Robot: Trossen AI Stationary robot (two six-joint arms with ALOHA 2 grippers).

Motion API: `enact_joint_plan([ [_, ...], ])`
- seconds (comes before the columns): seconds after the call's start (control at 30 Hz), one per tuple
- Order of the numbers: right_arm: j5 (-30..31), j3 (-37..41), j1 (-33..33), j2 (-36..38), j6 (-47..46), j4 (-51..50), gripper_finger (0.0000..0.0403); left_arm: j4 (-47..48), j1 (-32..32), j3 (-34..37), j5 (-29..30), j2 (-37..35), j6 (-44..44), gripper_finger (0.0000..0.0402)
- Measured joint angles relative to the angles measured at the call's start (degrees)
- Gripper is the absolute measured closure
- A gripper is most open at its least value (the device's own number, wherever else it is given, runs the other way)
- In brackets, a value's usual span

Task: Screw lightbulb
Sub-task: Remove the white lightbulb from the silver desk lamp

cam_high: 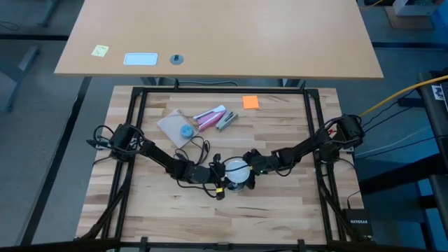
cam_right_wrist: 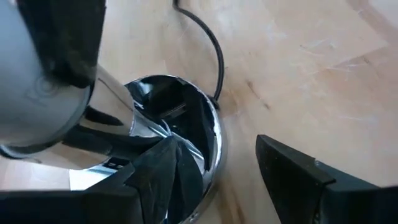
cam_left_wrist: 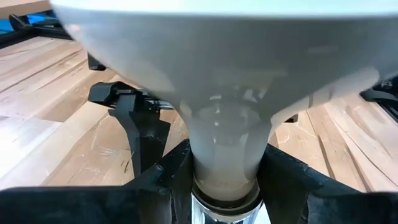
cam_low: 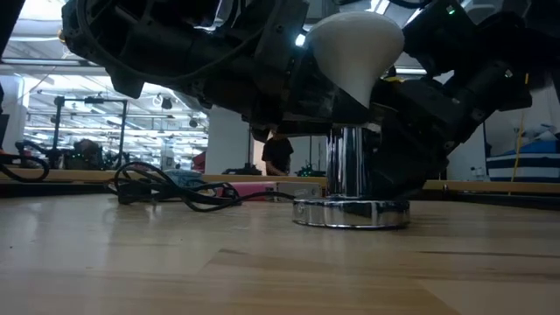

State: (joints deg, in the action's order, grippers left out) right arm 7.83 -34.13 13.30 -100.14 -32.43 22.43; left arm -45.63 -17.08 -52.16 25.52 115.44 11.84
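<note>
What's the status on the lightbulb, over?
Left pincer shut on the bulb's neck. Right pincer open, at the lightbulb. Lightbulb sits upright in chrome socket. Black cord trails beside the base, nothing blocking.

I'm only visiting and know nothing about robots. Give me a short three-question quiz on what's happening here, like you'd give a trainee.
1. True or false: the lightbulb lies flat on the table.
2. Which gripper is closed on the bulb's neck? A) left gripper B) right gripper C) neither
3. Fill in: the cord beside the chrome socket is ___ in colour.

Key: 1 false, it sits atop the socket; 2 A; 3 black.
</note>
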Motion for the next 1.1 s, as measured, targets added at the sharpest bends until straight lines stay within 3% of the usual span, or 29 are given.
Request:
enact_joint_plan([
  [0.2, 9.74, 0.25, -2.00, -0.34, 1.32, 0.29, 0.0178, -0.37, -0.73, 0.02, 0.34, 0.01, 0.02, 0.0261],
  [0.3, 10.50, 0.25, -2.98, -0.31, 2.92, 1.31, 0.0178, -0.32, -1.07, 0.04, 0.25, 0.04, 0.00, 0.0261],
  [0.7, 7.39, 0.26, -4.36, -0.31, 4.73, 4.15, 0.0178, -0.35, -0.85, 0.02, -0.28, 0.07, 0.09, 0.0261],
  [0.93, -2.54, 0.20, -5.08, -0.24, 11.22, 9.12, 0.0178, -0.37, -0.85, 0.02, -0.47, 0.07, 0.10, 0.0261],
  [1.1, -4.45, 0.07, -5.03, -0.17, 11.84, 5.59, 0.0178, -0.39, -0.85, 0.04, -0.49, 0.07, 0.19, 0.0261],
])
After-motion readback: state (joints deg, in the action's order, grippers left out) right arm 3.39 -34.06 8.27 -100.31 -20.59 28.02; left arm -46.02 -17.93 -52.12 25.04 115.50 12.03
